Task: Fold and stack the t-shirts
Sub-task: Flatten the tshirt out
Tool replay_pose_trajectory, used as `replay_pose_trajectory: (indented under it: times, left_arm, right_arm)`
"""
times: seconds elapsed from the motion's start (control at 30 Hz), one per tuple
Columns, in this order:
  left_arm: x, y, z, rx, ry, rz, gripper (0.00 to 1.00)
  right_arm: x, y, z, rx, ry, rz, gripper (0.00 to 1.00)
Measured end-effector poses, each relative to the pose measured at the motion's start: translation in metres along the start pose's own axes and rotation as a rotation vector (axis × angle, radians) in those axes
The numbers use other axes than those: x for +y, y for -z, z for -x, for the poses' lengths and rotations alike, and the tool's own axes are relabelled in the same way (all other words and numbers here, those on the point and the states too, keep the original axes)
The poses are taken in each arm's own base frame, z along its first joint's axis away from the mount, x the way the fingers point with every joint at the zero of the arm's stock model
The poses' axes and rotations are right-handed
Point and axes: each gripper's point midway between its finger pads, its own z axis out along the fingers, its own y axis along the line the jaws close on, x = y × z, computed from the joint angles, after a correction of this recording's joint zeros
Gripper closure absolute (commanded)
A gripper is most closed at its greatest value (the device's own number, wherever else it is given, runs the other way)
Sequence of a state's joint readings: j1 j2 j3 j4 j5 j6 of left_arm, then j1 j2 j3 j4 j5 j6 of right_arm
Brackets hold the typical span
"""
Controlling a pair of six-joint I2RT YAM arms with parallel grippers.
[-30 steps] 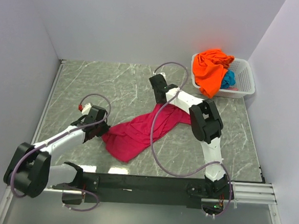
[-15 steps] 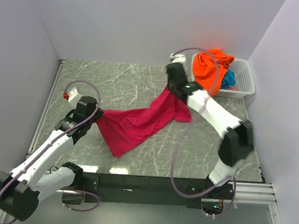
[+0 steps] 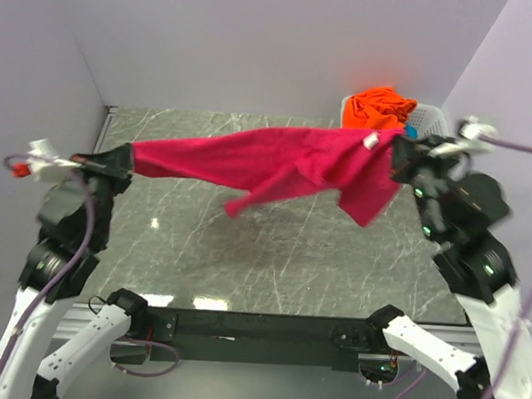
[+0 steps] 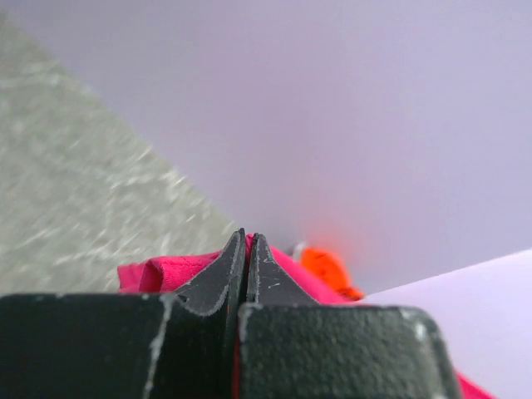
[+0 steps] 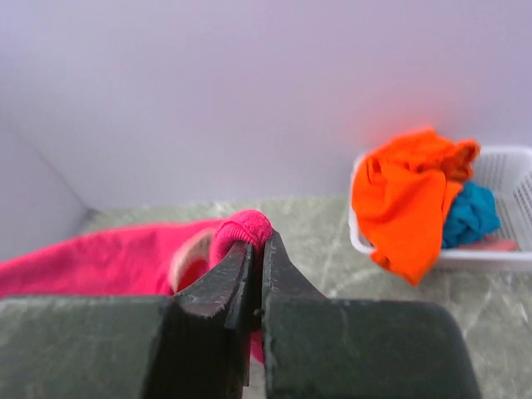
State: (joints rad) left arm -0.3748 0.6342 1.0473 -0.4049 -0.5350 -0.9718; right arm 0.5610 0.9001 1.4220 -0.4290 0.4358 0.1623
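**Top external view:** The magenta-pink t-shirt [image 3: 278, 159] hangs stretched in the air above the grey marble tabletop [image 3: 244, 253], running from 9 o'clock across to about 2 o'clock. The left end effector [image 3: 123, 160] grips its 9 o'clock end, and the right end effector [image 3: 399, 154] grips the 2 o'clock end. A loose flap droops below the middle, and a wider fold hangs under the right grip. At 1 o'clock, in the far corner, the white lattice basket [image 3: 429, 115] holds the heaped orange t-shirt [image 3: 382, 103].

**Left wrist view:** The two black fingers are pressed together with pink cloth pinched between them. The cloth bunches out towards 9 o'clock. An orange blur sits beyond, towards 4 o'clock.

**Right wrist view:** The fingers are closed on a rolled edge of the pink shirt, which bulges just above the tips and trails off towards 9 o'clock. At 3 o'clock the orange shirt spills over the near rim of the basket. The teal-blue t-shirt [image 5: 470, 212] lies beside it inside the basket.
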Motion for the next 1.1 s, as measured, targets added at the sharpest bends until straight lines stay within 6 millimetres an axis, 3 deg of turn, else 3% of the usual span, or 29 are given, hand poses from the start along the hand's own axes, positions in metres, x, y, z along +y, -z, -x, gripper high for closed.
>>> replay_pose_trajectory:
  times: [0.13,0.27,0.4,0.5,0.6,0.63,0.7,0.73,0.8,0.83,0.87,0.9,0.93,0.97,1.03,1.1]
  left_arm:
    - [-0.030,0.034,0.044,-0.082,0.053,-0.132,0.99]
    - [-0.055,0.057,0.073,-0.132,0.080,-0.237,0.99]
    - [-0.065,0.056,0.085,-0.166,0.070,-0.243,0.99]
    - [-0.058,0.028,0.075,-0.172,0.035,-0.151,0.99]
    - [-0.039,-0.016,0.042,-0.128,-0.043,-0.010,0.99]
    - [-0.027,-0.033,0.023,-0.098,-0.078,0.051,0.99]
    - [0.003,-0.060,-0.015,-0.030,-0.149,0.158,0.99]
    - [0.025,-0.074,-0.040,0.016,-0.190,0.216,0.95]
    - [0.081,-0.090,-0.091,0.132,-0.283,0.336,0.79]
    - [0.107,-0.093,-0.110,0.187,-0.321,0.389,0.69]
    - [0.134,-0.095,-0.127,0.239,-0.355,0.445,0.32]
    - [0.159,-0.096,-0.140,0.283,-0.385,0.503,0.18]
    - [0.178,-0.098,-0.149,0.316,-0.396,0.554,0.06]
    - [0.195,-0.100,-0.155,0.346,-0.408,0.606,0.01]
    - [0.217,-0.107,-0.159,0.378,-0.412,0.683,0.01]
    - [0.222,-0.113,-0.155,0.374,-0.403,0.706,0.01]
  right_arm:
    - [-0.005,0.045,0.040,-0.092,-0.050,0.069,1.00]
    - [-0.007,0.078,0.070,-0.167,-0.089,0.131,1.00]
    - [-0.014,0.083,0.071,-0.168,-0.116,0.107,1.00]
    - [-0.022,0.065,0.049,-0.109,-0.123,0.018,1.00]
    - [-0.030,0.030,0.004,0.005,-0.104,-0.096,1.00]
    - [-0.036,0.013,-0.019,0.056,-0.096,-0.139,1.00]
    - [-0.055,-0.018,-0.083,0.200,-0.078,-0.218,1.00]
    - [-0.066,-0.033,-0.120,0.280,-0.074,-0.252,0.93]
    - [-0.082,-0.048,-0.188,0.438,-0.067,-0.288,0.87]
    - [-0.092,-0.054,-0.230,0.545,-0.054,-0.316,0.72]
    - [-0.097,-0.055,-0.267,0.647,-0.047,-0.332,0.58]
    - [-0.104,-0.056,-0.302,0.745,-0.035,-0.357,0.41]
    - [-0.108,-0.055,-0.320,0.806,-0.022,-0.370,0.20]
    - [-0.112,-0.057,-0.340,0.871,-0.011,-0.389,0.13]
    - [-0.116,-0.064,-0.352,0.920,0.012,-0.423,0.11]
    - [-0.116,-0.077,-0.345,0.902,0.028,-0.451,0.11]
